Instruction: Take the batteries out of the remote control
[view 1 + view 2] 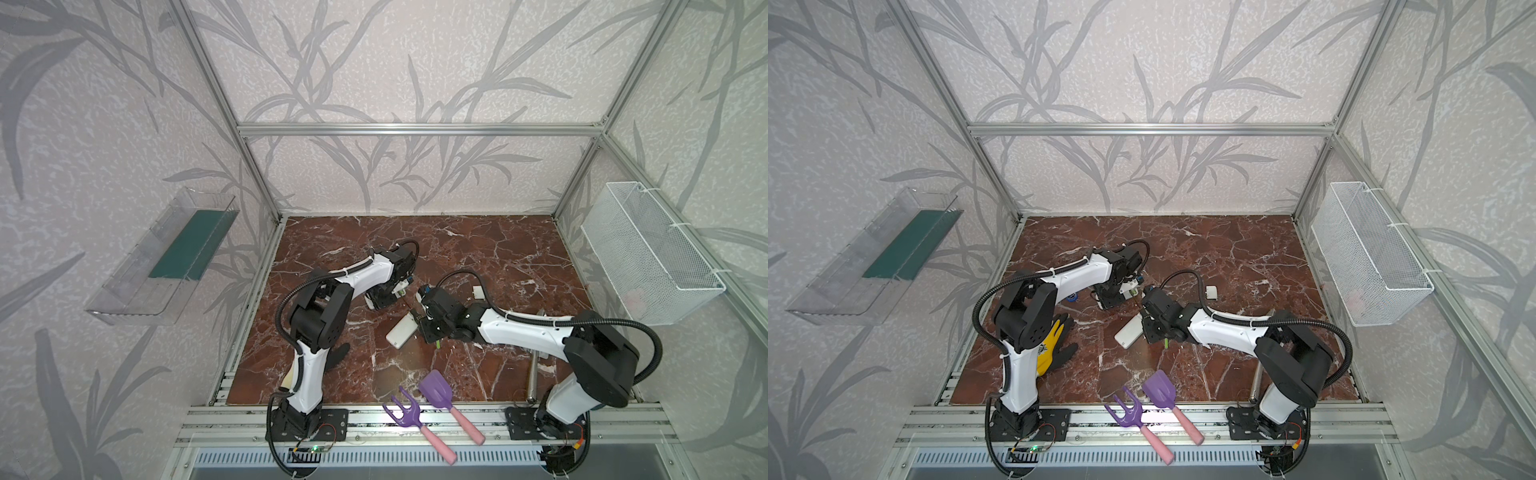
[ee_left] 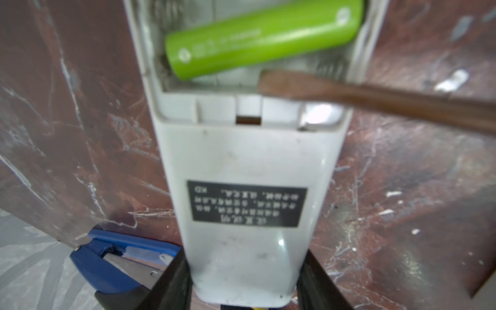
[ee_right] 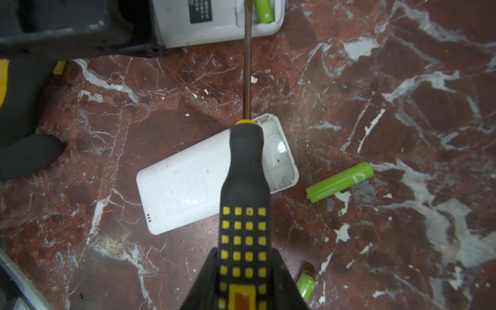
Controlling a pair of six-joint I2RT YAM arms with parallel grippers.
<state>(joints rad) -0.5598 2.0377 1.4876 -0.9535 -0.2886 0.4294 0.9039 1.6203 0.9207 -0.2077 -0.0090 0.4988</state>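
My left gripper (image 2: pixel 243 281) is shut on the end of a white remote control (image 2: pixel 241 161), held back side up with its battery bay uncovered. One lime-green battery (image 2: pixel 263 37) lies tilted in the bay. My right gripper (image 3: pixel 247 284) is shut on the black-and-yellow handle of a screwdriver (image 3: pixel 245 188); its flat tip (image 2: pixel 279 81) rests at the bay's edge beside that battery. Two loose batteries (image 3: pixel 341 181) (image 3: pixel 306 285) lie on the marble. In both top views the grippers (image 1: pixel 388 297) (image 1: pixel 432 320) meet mid-table.
A second white remote (image 3: pixel 185 188) lies on the marble under the screwdriver, its bay empty. A white cover (image 1: pixel 478 292) lies behind the right arm. A yellow-black glove (image 1: pixel 1050 345), purple rake (image 1: pixel 403 413), purple shovel (image 1: pixel 436 388), metal rod (image 1: pixel 533 374), blue tool (image 2: pixel 115 263) and wire basket (image 1: pixel 648 249) are around.
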